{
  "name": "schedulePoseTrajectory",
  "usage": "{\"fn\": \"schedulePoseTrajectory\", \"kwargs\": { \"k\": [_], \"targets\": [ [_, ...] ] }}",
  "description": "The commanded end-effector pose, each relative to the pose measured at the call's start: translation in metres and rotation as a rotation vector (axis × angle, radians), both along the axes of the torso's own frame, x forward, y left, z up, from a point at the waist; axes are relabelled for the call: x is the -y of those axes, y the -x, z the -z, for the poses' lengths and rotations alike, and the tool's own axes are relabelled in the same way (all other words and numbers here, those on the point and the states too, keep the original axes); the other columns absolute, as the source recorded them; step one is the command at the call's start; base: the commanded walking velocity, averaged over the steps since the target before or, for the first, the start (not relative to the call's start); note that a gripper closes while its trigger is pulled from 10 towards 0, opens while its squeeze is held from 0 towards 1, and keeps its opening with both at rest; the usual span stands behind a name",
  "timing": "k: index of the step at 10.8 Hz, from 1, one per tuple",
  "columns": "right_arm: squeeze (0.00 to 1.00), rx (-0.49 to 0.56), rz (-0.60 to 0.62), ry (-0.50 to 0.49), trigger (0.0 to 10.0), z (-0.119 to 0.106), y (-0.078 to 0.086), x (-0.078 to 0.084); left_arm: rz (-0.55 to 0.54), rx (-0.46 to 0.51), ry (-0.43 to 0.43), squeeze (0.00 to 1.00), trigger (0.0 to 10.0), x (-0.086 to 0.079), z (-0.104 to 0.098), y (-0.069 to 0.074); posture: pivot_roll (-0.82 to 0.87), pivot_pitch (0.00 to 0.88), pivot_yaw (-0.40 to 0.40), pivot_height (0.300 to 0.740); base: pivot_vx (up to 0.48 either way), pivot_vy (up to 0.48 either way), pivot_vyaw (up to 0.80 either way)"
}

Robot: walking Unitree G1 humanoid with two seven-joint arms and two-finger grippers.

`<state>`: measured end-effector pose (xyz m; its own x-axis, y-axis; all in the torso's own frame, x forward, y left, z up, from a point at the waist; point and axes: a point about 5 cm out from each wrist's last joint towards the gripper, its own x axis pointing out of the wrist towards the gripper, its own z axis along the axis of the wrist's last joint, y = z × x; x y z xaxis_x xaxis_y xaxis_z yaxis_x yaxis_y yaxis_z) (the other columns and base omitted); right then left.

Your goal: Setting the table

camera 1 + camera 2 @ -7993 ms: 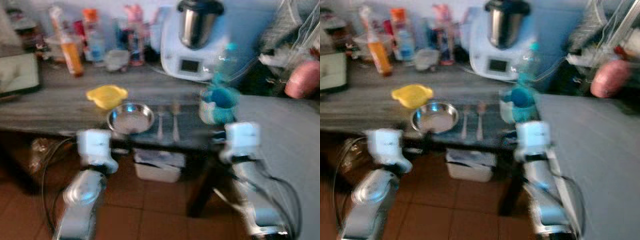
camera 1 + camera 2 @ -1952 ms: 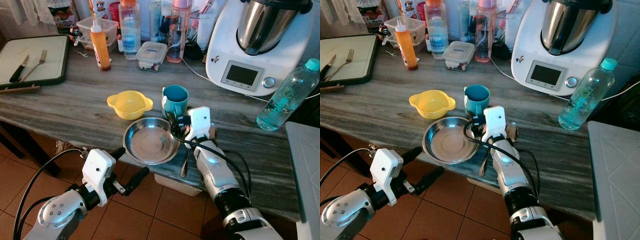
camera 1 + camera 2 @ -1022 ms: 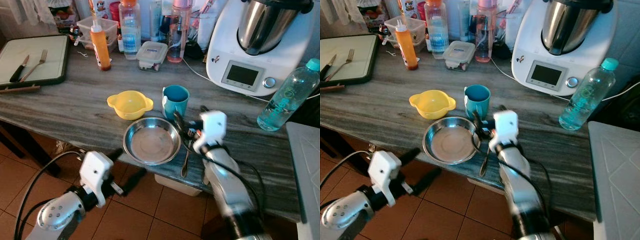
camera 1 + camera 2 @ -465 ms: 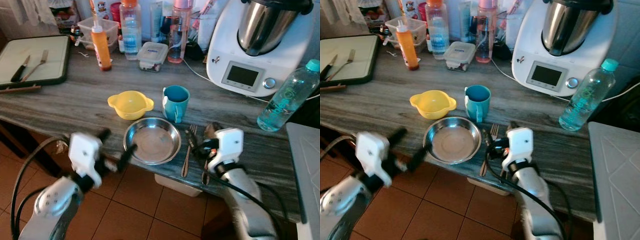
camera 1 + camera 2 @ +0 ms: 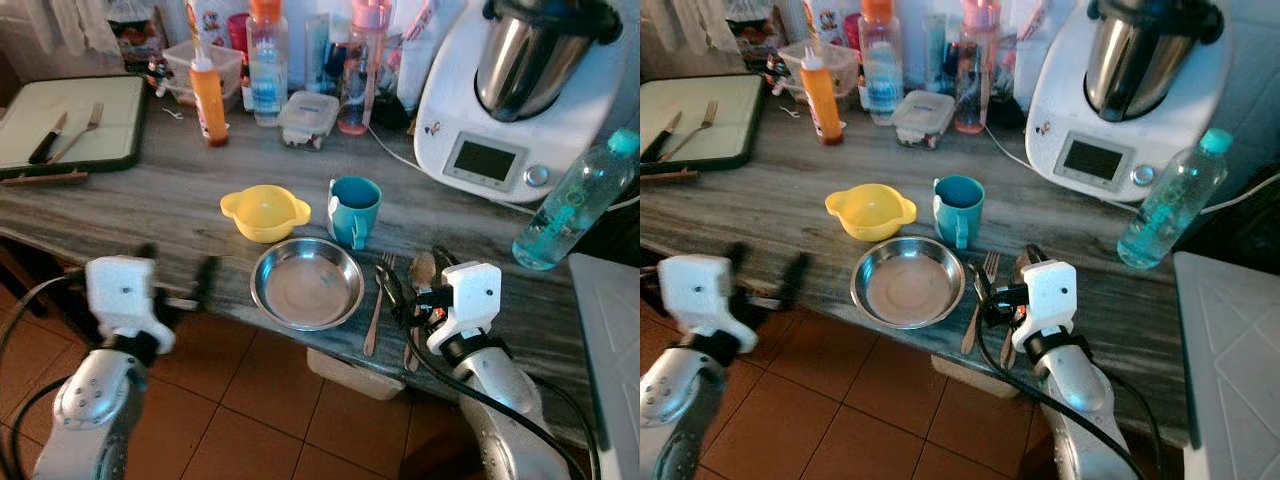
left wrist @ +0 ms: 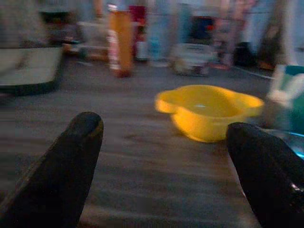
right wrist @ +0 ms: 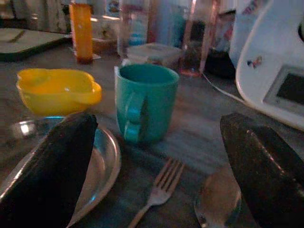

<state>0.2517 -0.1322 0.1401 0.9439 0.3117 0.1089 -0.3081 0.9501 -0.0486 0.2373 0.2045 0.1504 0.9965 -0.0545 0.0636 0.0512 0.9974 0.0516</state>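
Cutlery now lies free on the table [image 5: 120,215]: the right gripper [image 5: 405,296], which a moment ago reached beside the steel plate [image 5: 306,283], has drawn back, jaws apart and empty. Fork [image 5: 376,303] and spoon [image 5: 419,285] rest just right of the plate, directly ahead between the jaws, so that placement looks done. The left gripper [image 5: 172,283], also spread wide, has swung left along the table edge facing the yellow bowl [image 6: 209,110].
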Motion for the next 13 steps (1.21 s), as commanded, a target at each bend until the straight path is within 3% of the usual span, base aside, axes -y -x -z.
{"fn": "schedulePoseTrajectory", "kwargs": {
  "k": [1,2,13],
  "targets": [
    [0.0,0.004,-0.001,0.006,10.0,-0.004,0.001,0.001,-0.084,-0.014,-0.037,0.0,10.0,-0.008,0.004,0.0,0.16,0.0,-0.057,0.74,0.0,0.0,0.0],
    [0.0,0.007,0.008,0.015,10.0,-0.004,0.001,0.002,-0.161,-0.046,-0.074,0.0,10.0,-0.014,0.01,0.001,0.16,0.0,-0.057,0.74,0.0,0.0,0.0],
    [0.0,-0.01,0.0,0.028,10.0,0.001,0.003,-0.005,-0.171,-0.057,-0.084,0.0,10.0,-0.01,0.014,0.001,0.16,0.011,-0.042,0.74,0.0,0.025,0.0]
  ]
}}
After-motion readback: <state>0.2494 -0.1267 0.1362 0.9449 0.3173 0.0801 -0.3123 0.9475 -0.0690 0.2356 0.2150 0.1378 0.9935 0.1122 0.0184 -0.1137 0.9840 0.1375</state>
